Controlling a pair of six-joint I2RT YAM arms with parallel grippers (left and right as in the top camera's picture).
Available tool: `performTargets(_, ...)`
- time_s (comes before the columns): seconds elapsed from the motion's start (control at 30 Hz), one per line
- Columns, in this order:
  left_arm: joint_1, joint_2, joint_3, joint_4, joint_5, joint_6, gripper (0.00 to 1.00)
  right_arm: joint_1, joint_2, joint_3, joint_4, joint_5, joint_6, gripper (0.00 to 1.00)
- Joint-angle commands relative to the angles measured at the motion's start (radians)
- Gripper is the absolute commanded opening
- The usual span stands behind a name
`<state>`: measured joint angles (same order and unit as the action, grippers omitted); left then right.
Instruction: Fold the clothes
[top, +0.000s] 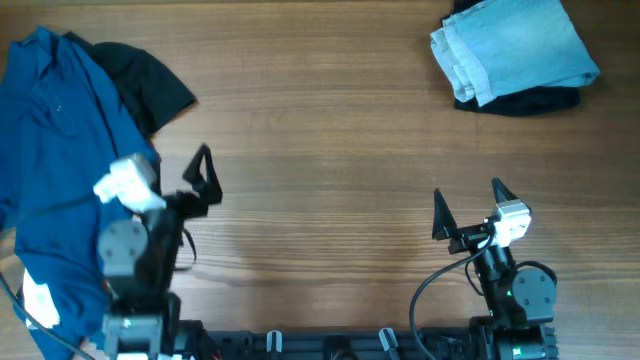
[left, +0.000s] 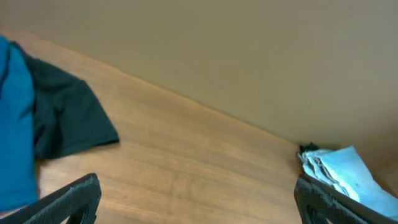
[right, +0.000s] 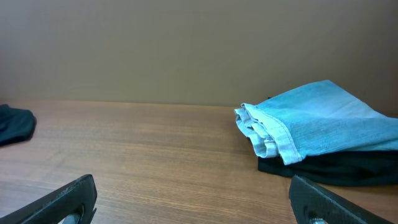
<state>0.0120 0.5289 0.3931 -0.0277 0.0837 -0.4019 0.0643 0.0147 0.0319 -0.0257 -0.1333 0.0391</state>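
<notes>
Folded pale blue denim shorts (top: 515, 45) lie at the table's far right corner on top of a folded black garment (top: 525, 100). A royal-blue shirt (top: 60, 150) is spread loosely at the left edge, with another black garment (top: 150, 80) partly under it. My left gripper (top: 195, 175) hovers open just right of the shirt, nothing between its fingers (left: 74, 199). Near the front right, my right gripper (top: 468, 192) is open and empty. The right wrist view shows the shorts (right: 317, 124) and the black garment (right: 336, 168) beyond its right finger.
Bare wooden tabletop (top: 330, 150) stretches between the two piles. A plain beige wall (right: 186, 50) rises behind the table's far edge. The arm bases and cables (top: 440, 280) sit along the front edge.
</notes>
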Motion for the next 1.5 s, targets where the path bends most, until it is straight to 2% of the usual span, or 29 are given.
performTargets(0.0,-0.004,-0.203,-0.186,0.014,-0.029,-0.055,1.0,0.005,-0.01,-0.012,0.004,0.007,-0.01,1.0)
performTargets(0.17,-0.004,-0.376,-0.26,-0.06,-0.053,-0.048,1.0,0.005,-0.01,-0.012,0.004,0.007,-0.011,1.0)
performTargets(0.5,-0.003,-0.523,-0.335,-0.053,-0.074,-0.051,1.0,0.005,-0.01,-0.012,0.004,0.007,-0.011,1.0)
performTargets(0.73,-0.008,-0.526,-0.388,-0.041,-0.059,-0.052,1.0,0.005,-0.01,-0.012,0.004,0.007,-0.011,1.0)
performTargets(1.47,-0.008,-0.526,-0.387,-0.048,-0.059,-0.051,1.0,0.005,-0.01,-0.012,0.004,0.007,-0.011,1.0)
